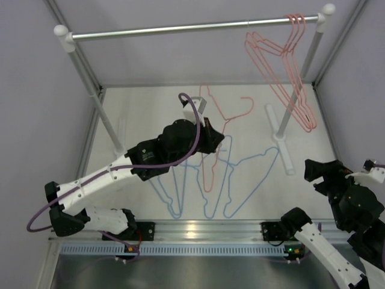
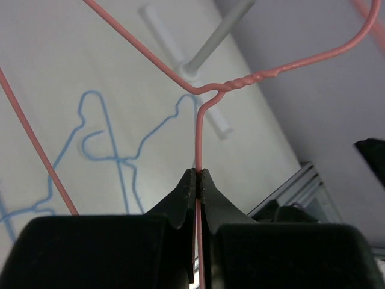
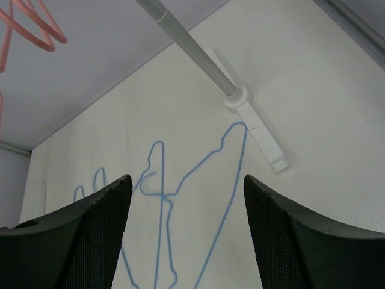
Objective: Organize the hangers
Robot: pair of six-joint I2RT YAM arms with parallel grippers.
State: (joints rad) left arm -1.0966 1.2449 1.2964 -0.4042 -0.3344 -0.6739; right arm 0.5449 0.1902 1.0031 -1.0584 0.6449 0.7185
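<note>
Left fingers pressed tight together on thin wire: they're pinching a pink hanger just below its twisted neck, with the hook curving away beyond. Below it, blue hangers lie overlapping on the white worktop. Right fingers are spread wide with nothing between them, off at the right edge. Up on the silver rail, more pink hangers dangle at its right end.

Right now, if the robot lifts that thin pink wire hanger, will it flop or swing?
The thin pink wire hanger is probably fairly stiff: its twisted neck holds its shape. It looks light, being bare wire. Pinched on one strand by the left fingers, it may pivot or swing.
</note>
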